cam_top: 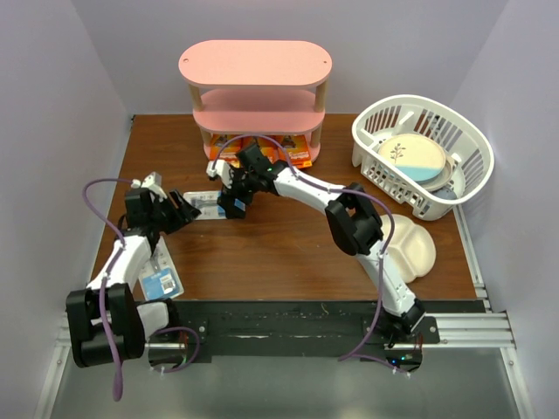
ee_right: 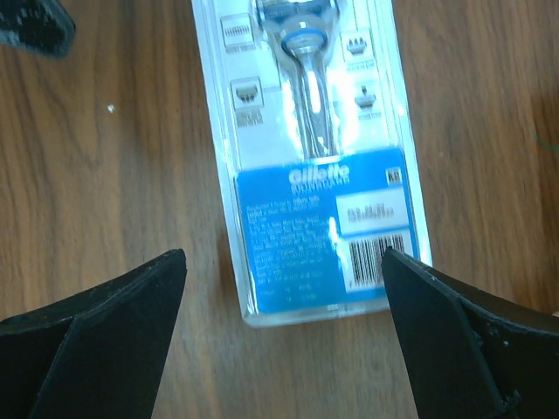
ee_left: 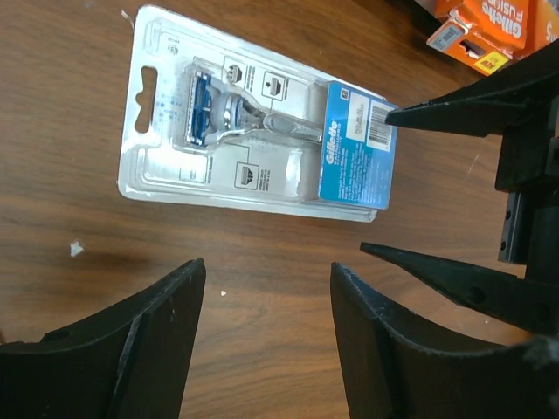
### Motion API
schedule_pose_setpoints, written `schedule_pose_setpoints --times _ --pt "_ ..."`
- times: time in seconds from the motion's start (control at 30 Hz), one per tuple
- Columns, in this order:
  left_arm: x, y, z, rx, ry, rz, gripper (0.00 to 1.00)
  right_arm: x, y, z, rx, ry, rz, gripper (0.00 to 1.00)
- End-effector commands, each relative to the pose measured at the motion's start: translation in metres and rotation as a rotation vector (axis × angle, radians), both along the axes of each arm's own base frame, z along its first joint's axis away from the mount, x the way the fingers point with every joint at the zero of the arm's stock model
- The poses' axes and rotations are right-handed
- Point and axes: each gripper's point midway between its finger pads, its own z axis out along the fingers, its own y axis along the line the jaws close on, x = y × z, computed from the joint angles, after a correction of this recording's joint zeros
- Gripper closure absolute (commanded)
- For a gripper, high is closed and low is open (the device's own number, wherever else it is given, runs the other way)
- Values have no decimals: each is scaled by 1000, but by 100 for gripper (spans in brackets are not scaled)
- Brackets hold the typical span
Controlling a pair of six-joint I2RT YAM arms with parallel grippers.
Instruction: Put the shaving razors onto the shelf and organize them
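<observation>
A white-and-blue blister razor pack (cam_top: 203, 204) lies flat on the table between my two grippers. My left gripper (cam_top: 181, 213) is open just left of it; in the left wrist view (ee_left: 266, 266) the pack (ee_left: 253, 144) lies ahead of the open fingers. My right gripper (cam_top: 230, 206) is open at the pack's blue barcode end; in the right wrist view (ee_right: 284, 253) its fingers stand to either side of that end of the pack (ee_right: 314, 175), without touching. A second blister pack (cam_top: 161, 282) lies by the left arm. Orange razor packs (cam_top: 262, 155) sit on the bottom tier of the pink shelf (cam_top: 255, 63).
A white slatted basket (cam_top: 424, 153) holding a plate stands at the back right. A white divided plate (cam_top: 412, 244) lies at the right, near the right arm. The right gripper's fingers (ee_left: 454, 113) show in the left wrist view, with orange packs (ee_left: 485, 26) beyond.
</observation>
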Motion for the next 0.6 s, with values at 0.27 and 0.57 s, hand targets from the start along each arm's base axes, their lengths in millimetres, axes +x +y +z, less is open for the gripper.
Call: schedule_pose_setpoints --times 0.27,0.57 --pt "38 6 52 293 -96 -457 34 -5 13 -31 -79 -72 174 5" --pt "43 8 63 499 -236 -736 34 -44 -28 -43 -172 -137 455 26"
